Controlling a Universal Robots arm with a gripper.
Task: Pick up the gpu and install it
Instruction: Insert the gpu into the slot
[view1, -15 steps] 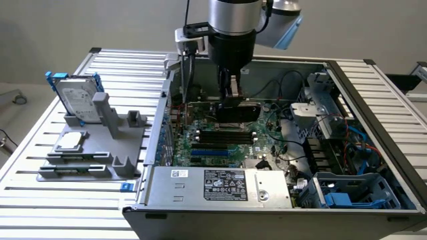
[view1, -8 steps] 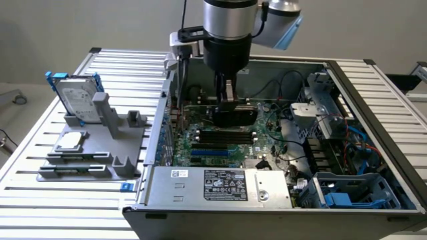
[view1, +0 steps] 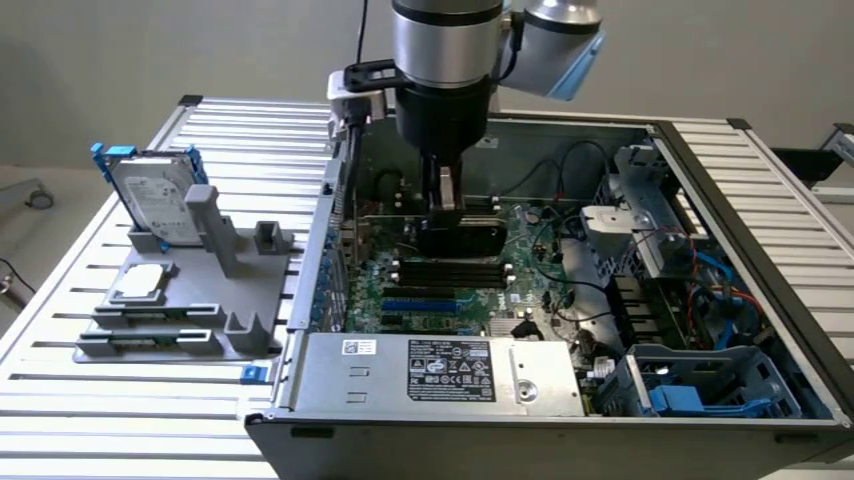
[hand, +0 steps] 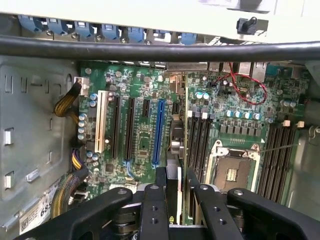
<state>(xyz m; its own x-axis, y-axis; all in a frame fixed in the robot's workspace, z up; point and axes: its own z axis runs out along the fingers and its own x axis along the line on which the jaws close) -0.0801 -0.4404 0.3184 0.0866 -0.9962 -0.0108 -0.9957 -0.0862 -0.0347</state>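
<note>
Closest to the wrist camera is the claw (hand: 176, 176). Its black fingers (hand: 152, 205) are partly closed on a thin card seen edge-on between them. From where I stand that card is the gpu (view1: 463, 240). It hangs upright from the claw in the upper middle of the exterior view, black shroud facing out, inside the open computer case (view1: 747, 190). It is held just above the green motherboard (view1: 441, 295), over the dark memory slots; I cannot tell whether its lower edge touches anything.

In the wrist view the motherboard spreads out beneath the card, with a long blue slot (hand: 158, 132) beside the black ones and the open processor socket (hand: 231, 172) on the other side of the card. A grey power supply (view1: 427, 370) with a label closes the near end of the case.

Off to the exterior view's left, on the slatted surface (view1: 80, 400), a grey holder (view1: 200, 325) carries a silver hard drive (view1: 154, 195) with blue rails, standing upright, and a small square processor chip (view1: 143, 283) lying flat.
</note>
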